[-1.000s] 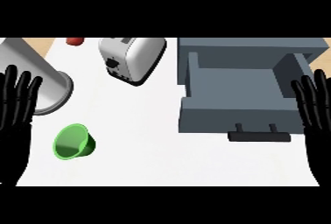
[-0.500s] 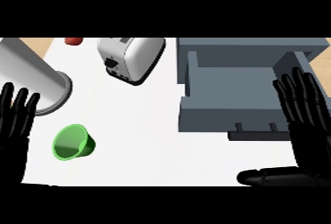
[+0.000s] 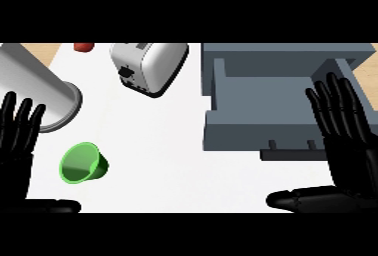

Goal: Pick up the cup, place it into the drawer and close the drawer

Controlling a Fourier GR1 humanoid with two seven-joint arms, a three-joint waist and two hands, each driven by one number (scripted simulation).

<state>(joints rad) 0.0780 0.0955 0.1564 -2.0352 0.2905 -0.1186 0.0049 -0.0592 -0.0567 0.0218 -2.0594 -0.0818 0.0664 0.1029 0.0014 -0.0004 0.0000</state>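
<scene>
A green cup [image 3: 83,163] lies on its side on the white counter at the lower left, its mouth facing me. The grey drawer [image 3: 280,107] stands pulled open at the upper right, with nothing visible inside. My left hand [image 3: 18,150] shows at the left edge, open with fingers straight, just left of the cup and apart from it. Over the drawer's right front corner is my right hand [image 3: 347,150], open, fingers pointing away and thumb stretched out to the left.
A white toaster [image 3: 148,65] lies at the top centre. A large metal cylinder [image 3: 33,90] lies at the upper left, close above my left hand. A small red object [image 3: 83,47] sits at the top edge. The drawer's dark handle [image 3: 295,154] juts toward me.
My right hand has moved left and farther in over the drawer's front corner, its thumb now in view. The left hand has shifted slightly toward the cup.
</scene>
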